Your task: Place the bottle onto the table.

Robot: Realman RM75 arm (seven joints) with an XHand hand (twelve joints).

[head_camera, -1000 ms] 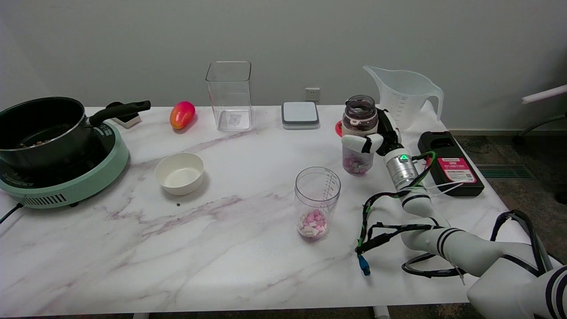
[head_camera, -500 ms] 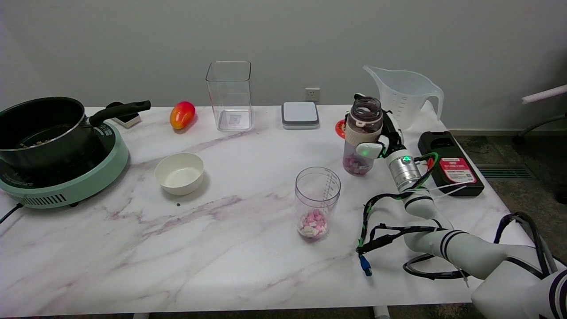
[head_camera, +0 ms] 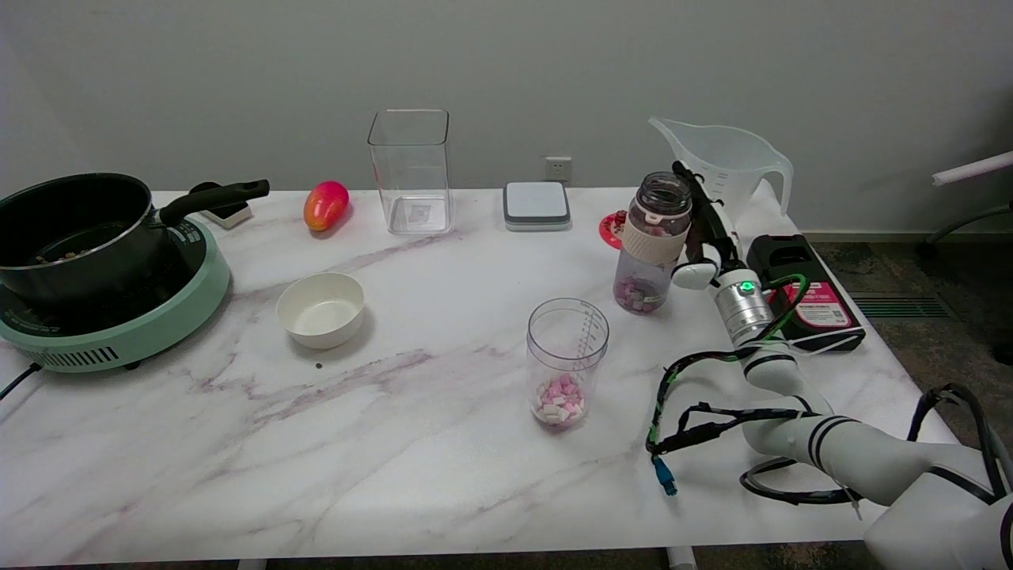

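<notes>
Bottle duty looks nearly done: the clear plastic bottle with the beige band (head_camera: 654, 241) stands upright on the white marble table (head_camera: 411, 443), far right. The right hand (head_camera: 707, 237) sits just beside it, fingers apparently loosened, though I cannot tell whether they touch; best drawn straight away rightward without nudging.

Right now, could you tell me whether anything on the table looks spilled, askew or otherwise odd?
Nothing looks spilled. The bottle stands upright, lidless, with the right hand beside it. A small dark speck lies on the table near the white bowl.
</notes>
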